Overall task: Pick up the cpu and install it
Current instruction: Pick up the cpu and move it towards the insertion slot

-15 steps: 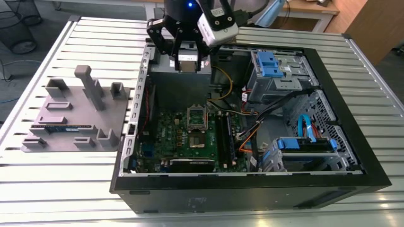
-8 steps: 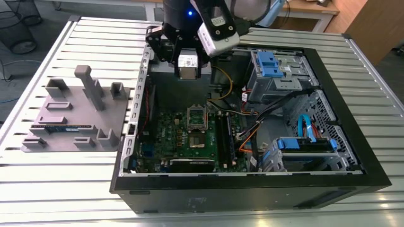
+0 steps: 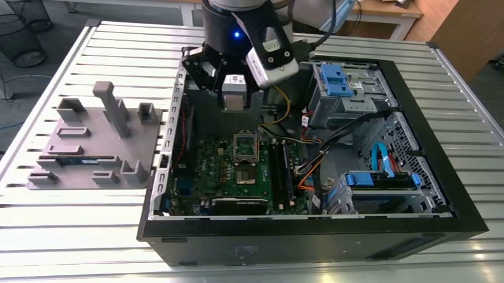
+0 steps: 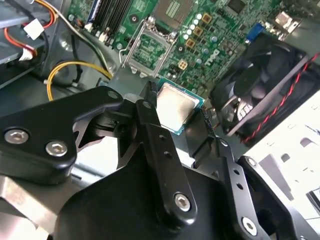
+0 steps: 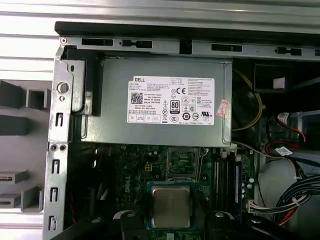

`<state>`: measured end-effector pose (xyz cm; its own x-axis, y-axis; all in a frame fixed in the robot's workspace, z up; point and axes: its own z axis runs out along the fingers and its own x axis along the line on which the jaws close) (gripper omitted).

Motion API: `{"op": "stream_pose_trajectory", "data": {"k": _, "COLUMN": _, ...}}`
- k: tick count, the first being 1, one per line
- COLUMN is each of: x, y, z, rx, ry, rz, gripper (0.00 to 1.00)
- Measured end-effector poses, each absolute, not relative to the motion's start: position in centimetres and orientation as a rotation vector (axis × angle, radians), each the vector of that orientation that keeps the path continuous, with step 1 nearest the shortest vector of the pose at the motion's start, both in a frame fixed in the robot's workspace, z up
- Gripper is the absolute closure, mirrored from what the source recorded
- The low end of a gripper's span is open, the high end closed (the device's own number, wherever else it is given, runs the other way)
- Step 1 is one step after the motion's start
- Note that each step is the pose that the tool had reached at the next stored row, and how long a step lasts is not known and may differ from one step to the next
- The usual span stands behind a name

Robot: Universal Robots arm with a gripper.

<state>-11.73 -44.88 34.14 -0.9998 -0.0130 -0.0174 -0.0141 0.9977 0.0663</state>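
Pale slatted metal bench, carrying all the items listed. Black computer case, lying on its side with the panel off, interior exposed. Grey moulded fixture block, on the bench beside the case toward the exterior view's left. Grey boxed power supply, mounted inside the case along one wall. Green motherboard, flat on the case floor. Black cooling fan, at the edge of the board, with a red-and-black twisted lead. Black two-fingered hand, poised over the open case above the board, its fingers closed against opposite edges of the cpu. Blue-green memory stick, standing on its long edge in a slot of the fixture block. Silver socket frame, on the board with its socket uncovered and unoccupied. Square cpu, silvery top with a thin green border, pinched in the hand, held level above the board near the socket but not seated in it.
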Motion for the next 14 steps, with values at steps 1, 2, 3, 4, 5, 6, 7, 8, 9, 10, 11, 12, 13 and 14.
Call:
{"op": "stream_pose_trajectory", "data": {"k": 1, "x": -11.7, "y": -45.0, "z": 34.0, "rx": -0.021, "ry": 3.123, "rz": 0.104, "gripper": 0.53}}
{"op": "stream_pose_trajectory", "data": {"k": 2, "x": -11.7, "y": -45.1, "z": 33.8, "rx": -0.021, "ry": 3.123, "rz": 0.104, "gripper": 0.53}}
{"op": "stream_pose_trajectory", "data": {"k": 3, "x": -11.7, "y": -45.2, "z": 33.6, "rx": -0.021, "ry": 3.123, "rz": 0.104, "gripper": 0.53}}
{"op": "stream_pose_trajectory", "data": {"k": 4, "x": -11.7, "y": -45.3, "z": 33.4, "rx": -0.021, "ry": 3.123, "rz": 0.104, "gripper": 0.53}}
{"op": "stream_pose_trajectory", "data": {"k": 5, "x": -11.7, "y": -45.4, "z": 33.2, "rx": -0.021, "ry": 3.123, "rz": 0.104, "gripper": 0.53}}
{"op": "stream_pose_trajectory", "data": {"k": 6, "x": -11.6, "y": -45.4, "z": 33.1, "rx": -0.021, "ry": 3.123, "rz": 0.104, "gripper": 0.53}}
{"op": "stream_pose_trajectory", "data": {"k": 7, "x": -11.6, "y": -45.4, "z": 33.0, "rx": -0.021, "ry": 3.123, "rz": 0.104, "gripper": 0.53}}
{"op": "stream_pose_trajectory", "data": {"k": 8, "x": -11.4, "y": -45.5, "z": 32.8, "rx": -0.021, "ry": 3.123, "rz": 0.104, "gripper": 0.53}}
{"op": "stream_pose_trajectory", "data": {"k": 9, "x": -11.3, "y": -45.5, "z": 32.7, "rx": -0.021, "ry": 3.124, "rz": 0.103, "gripper": 0.53}}
{"op": "stream_pose_trajectory", "data": {"k": 10, "x": -11.1, "y": -45.5, "z": 32.6, "rx": -0.021, "ry": 3.124, "rz": 0.103, "gripper": 0.53}}
{"op": "stream_pose_trajectory", "data": {"k": 11, "x": -10.9, "y": -45.5, "z": 32.5, "rx": -0.021, "ry": 3.124, "rz": 0.103, "gripper": 0.53}}
{"op": "stream_pose_trajectory", "data": {"k": 12, "x": -10.7, "y": -45.6, "z": 32.4, "rx": -0.021, "ry": 3.123, "rz": 0.103, "gripper": 0.53}}
{"op": "stream_pose_trajectory", "data": {"k": 13, "x": -10.6, "y": -45.6, "z": 32.3, "rx": -0.021, "ry": 3.124, "rz": 0.103, "gripper": 0.53}}
{"op": "stream_pose_trajectory", "data": {"k": 14, "x": -10.5, "y": -45.7, "z": 32.1, "rx": -0.021, "ry": 3.124, "rz": 0.103, "gripper": 0.53}}
